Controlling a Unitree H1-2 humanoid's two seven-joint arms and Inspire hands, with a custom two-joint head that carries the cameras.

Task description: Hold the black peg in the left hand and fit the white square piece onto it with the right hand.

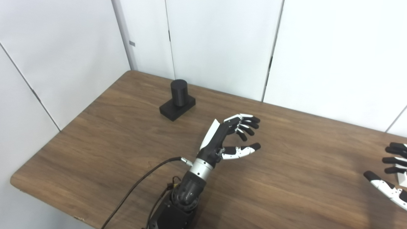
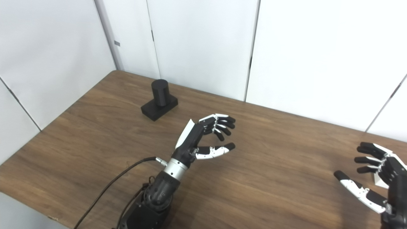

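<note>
Black peg (image 1: pixel 178 92): a short upright cylinder on an oblong black base, standing free on the wooden worktop (image 1: pixel 302 178) near its far left corner, just inside the far edge; nothing touches it, so it sits ready to be picked up. Left hand (image 1: pixel 233 136): raised above the middle of the worktop, palm turned sideways, fingers (image 1: pixel 249 122) spread and gently curled, thumb set apart below them, holding nothing; the posture reads as a pre-grasp shape, well apart from the peg and to its near right. Right hand (image 2: pixel 376 176): at the right edge of the worktop, fingers apart, empty, seemingly waiting. White square piece (image 2: pixel 378 179): only a small white corner shows, just behind the right hand; whether it touches the fingers cannot be told. Judgement: neither item is yet held; fitting not begun.
</note>
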